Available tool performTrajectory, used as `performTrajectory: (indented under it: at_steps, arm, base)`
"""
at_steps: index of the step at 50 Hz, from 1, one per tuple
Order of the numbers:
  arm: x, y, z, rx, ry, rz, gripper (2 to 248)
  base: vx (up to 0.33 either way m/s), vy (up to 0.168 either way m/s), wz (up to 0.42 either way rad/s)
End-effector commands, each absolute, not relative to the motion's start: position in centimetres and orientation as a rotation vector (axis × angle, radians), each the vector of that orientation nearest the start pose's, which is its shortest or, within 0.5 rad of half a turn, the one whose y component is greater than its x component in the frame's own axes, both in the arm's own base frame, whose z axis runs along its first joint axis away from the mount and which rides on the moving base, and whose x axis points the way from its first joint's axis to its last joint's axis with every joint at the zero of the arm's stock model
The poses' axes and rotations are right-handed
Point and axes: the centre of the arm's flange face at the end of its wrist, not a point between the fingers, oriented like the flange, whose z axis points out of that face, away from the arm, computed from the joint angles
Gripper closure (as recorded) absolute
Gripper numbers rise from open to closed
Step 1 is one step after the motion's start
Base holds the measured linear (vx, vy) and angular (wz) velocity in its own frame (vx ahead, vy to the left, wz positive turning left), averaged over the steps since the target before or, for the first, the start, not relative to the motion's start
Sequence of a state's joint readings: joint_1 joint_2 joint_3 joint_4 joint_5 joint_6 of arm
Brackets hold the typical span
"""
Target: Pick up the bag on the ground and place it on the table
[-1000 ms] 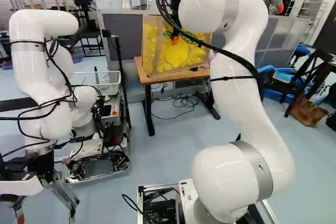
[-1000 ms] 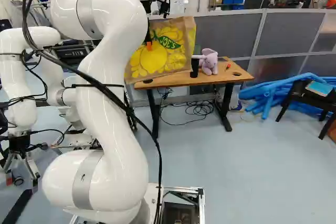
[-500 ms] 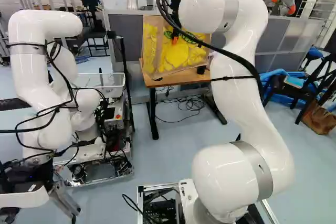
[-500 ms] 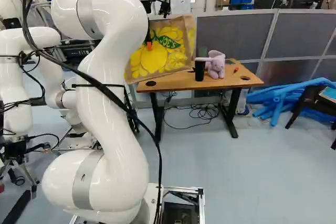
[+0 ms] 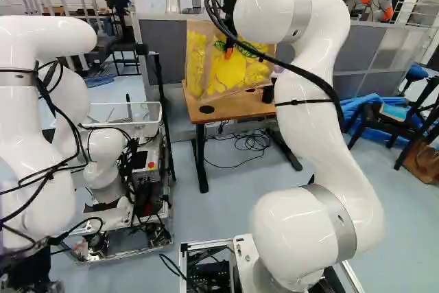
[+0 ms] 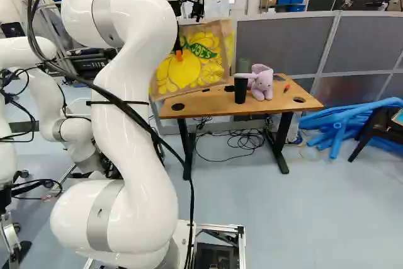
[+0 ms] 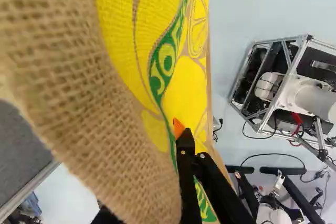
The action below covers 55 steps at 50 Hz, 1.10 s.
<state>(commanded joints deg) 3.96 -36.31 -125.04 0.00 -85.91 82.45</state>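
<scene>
Grey partitions (image 6: 283, 45) back the wooden table (image 6: 211, 101), which stretches to the right of our fingers, below them and probably somewhat beyond. We have the gripper (image 6: 179, 55) closed on the bag (image 6: 203, 70), which hangs beneath the fingertips, broad face towards our arm; we can't tell whether its bottom touches wood.

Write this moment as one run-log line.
gripper: shut on burlap bag | bag: off floor, tilted; table contact unclear | wooden table: black cup, plush elephant | release: not yet
</scene>
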Motion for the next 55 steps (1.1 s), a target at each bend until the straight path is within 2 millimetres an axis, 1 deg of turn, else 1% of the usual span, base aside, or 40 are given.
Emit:
performTrajectory:
  at_steps: [31,39,55]
  arm:
    - [66.3,4.6,72.8,-2.407,1.967,-0.054,226]
    - [66.7,4.6,71.9,-2.416,1.974,-0.036,226]
    - [67.7,4.7,69.4,-2.437,1.991,0.009,226]
  base:
    - [0.013,0.000,0.000]
    - [0.000,0.000,0.000]
    - [0.000,0.000,0.000]
